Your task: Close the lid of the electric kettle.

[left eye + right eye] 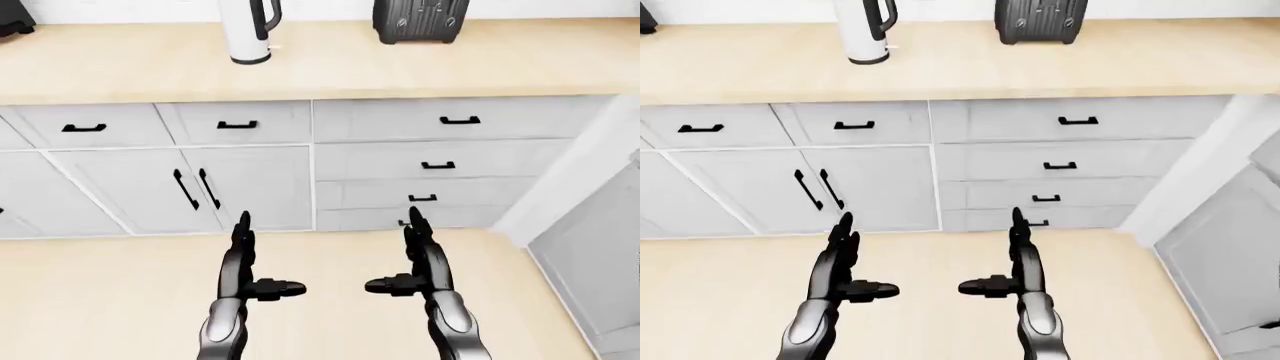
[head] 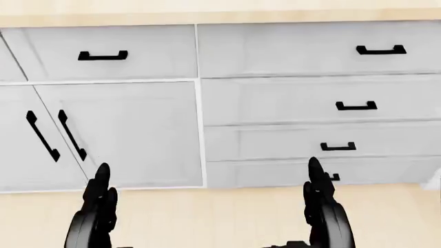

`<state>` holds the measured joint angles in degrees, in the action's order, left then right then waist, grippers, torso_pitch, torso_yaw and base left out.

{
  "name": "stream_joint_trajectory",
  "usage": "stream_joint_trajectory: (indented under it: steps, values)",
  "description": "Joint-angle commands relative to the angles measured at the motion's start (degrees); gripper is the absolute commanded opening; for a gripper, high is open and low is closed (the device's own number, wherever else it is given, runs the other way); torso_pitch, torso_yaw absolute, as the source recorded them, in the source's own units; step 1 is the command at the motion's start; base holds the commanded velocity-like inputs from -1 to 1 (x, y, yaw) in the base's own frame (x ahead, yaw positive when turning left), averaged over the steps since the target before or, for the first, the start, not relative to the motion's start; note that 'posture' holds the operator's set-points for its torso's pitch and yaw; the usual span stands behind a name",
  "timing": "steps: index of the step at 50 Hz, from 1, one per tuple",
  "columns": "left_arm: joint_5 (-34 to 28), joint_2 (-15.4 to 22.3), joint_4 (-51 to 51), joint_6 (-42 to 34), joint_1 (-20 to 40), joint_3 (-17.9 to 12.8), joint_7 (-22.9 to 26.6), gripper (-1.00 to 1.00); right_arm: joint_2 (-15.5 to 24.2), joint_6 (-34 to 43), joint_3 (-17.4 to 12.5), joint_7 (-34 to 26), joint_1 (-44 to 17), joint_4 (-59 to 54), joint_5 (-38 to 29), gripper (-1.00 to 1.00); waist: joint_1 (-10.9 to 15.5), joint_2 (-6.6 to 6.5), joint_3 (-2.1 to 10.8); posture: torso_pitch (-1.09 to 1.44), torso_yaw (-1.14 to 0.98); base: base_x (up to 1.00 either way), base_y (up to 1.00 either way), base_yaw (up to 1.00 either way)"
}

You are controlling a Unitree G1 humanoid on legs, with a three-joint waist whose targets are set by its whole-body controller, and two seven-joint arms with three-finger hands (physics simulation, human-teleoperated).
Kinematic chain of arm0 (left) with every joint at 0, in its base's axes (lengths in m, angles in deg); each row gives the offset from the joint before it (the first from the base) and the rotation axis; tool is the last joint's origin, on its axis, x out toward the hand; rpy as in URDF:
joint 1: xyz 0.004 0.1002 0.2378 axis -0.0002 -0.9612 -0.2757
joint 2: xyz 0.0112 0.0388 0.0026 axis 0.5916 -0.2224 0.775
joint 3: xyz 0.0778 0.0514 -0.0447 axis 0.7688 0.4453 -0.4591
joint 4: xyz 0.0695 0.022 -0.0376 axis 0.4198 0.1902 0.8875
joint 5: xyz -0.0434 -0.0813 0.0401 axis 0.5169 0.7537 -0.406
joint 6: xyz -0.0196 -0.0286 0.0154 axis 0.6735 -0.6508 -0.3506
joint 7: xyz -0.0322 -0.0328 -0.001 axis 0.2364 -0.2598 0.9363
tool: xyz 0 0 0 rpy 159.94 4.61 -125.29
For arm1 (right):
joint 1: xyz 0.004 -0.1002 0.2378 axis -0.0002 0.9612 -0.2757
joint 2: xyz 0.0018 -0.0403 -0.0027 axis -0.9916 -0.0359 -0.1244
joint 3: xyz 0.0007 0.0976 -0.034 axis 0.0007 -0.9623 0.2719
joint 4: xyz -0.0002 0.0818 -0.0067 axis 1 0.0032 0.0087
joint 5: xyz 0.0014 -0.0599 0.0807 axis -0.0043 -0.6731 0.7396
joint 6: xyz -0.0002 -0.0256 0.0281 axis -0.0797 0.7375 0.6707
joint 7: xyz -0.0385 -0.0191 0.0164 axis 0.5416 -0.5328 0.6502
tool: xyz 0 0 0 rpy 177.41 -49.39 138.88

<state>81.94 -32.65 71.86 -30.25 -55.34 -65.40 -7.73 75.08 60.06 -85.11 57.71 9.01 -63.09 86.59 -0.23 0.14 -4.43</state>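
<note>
The electric kettle [image 1: 247, 31] is white with a black handle and stands on the wooden counter [image 1: 330, 64] at the top of the left-eye view; its top and lid are cut off by the picture edge. My left hand [image 1: 245, 259] and right hand [image 1: 420, 255] are both open and empty, fingers pointing up, thumbs turned toward each other, low in the view over the floor and far below the kettle. The head view shows the fingertips [image 2: 102, 175] and cabinet fronts.
A dark toaster [image 1: 420, 20] stands on the counter right of the kettle. White drawers and doors with black handles [image 1: 237, 124] fill the cabinet front. A white cabinet side [image 1: 590, 247] juts out at the right. Wooden floor [image 1: 110, 300] lies below.
</note>
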Motion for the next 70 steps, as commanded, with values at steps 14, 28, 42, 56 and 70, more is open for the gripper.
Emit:
stream_joint_trajectory:
  steps: [14,28,42,56,70]
  values:
    - [0.3,0.6,-1.9,5.1,2.7,-0.7,0.7,1.0,0.7,-1.3,-0.5,-0.3,-1.0,8.0,-1.0,1.0,0.5,0.34,4.52,0.0,0.0,0.0,0.0,0.0]
    - [1.6,1.3,-9.4,0.1,1.7,-2.5,1.0,1.0,1.1,8.2,-2.6,-1.2,1.3,23.5,-0.9,1.0,0.5,0.3,5.22,0.0,0.0,0.0,0.0,0.0]
    - [8.5,3.0,-49.0,-29.0,1.9,-10.7,0.5,1.0,2.8,38.0,-9.1,-4.2,-1.5,61.6,-0.9,1.0,0.5,0.23,4.52,0.0,0.0,0.0,0.0,0.0]
    - [26.2,10.7,-62.8,-46.5,10.3,-29.1,-6.1,1.0,45.4,29.3,-15.7,36.3,0.7,65.0,48.2,1.0,0.8,0.58,3.24,0.0,0.0,0.0,0.0,0.0]
    - [34.0,16.1,-61.7,-44.3,9.0,-32.1,-11.5,1.0,51.0,24.7,-18.4,39.6,4.0,65.0,52.6,1.0,0.6,1.26,1.9,0.0,0.0,0.0,0.0,0.0]
